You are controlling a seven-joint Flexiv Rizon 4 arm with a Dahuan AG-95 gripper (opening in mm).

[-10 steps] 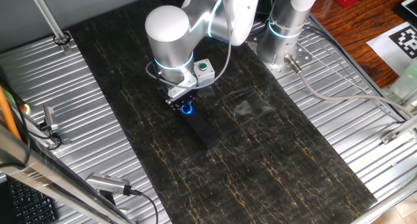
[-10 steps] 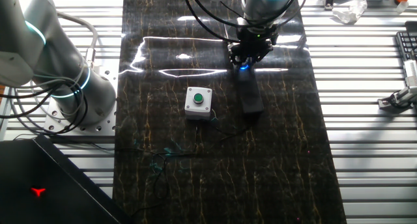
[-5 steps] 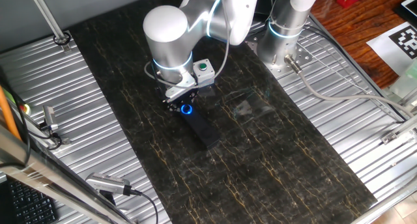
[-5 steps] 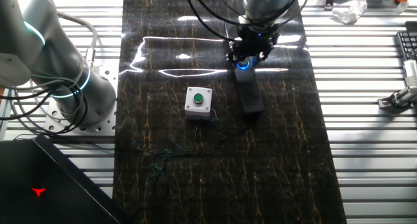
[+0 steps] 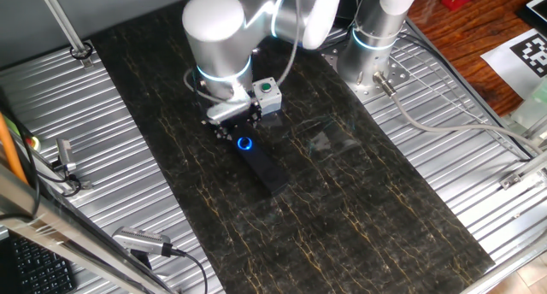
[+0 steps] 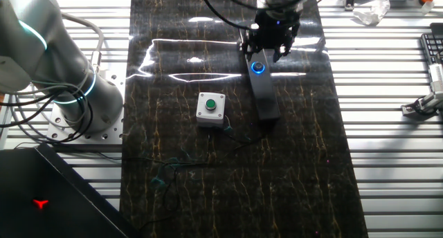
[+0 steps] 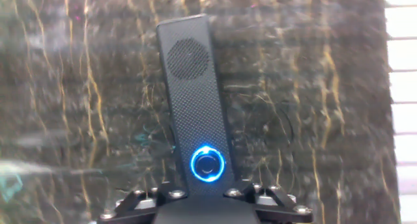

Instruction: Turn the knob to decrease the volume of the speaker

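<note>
The speaker [image 5: 267,169] is a slim black bar lying on the dark marbled mat. The knob [image 5: 245,144], a small black dial with a glowing blue ring, sits at its end nearest the arm. Both also show in the other fixed view, the speaker [image 6: 266,99] and the knob [image 6: 258,68], and in the hand view, the speaker [image 7: 193,97] and the knob [image 7: 208,163]. My gripper [image 5: 236,124] hovers just above the knob, clear of it, with its fingers spread and nothing held. It also shows in the other fixed view [image 6: 266,50] and at the bottom edge of the hand view [image 7: 206,203].
A small grey box with a green round button [image 5: 267,91] stands beside the gripper, also in the other fixed view [image 6: 210,107], with a thin cable trailing from it. A second arm's base [image 5: 373,46] stands at the back. Ribbed metal table surfaces [image 5: 85,140] flank the mat.
The gripper has lifted straight up off the knob. The blue ring, partly covered before, now shows whole. The speaker has not moved.
</note>
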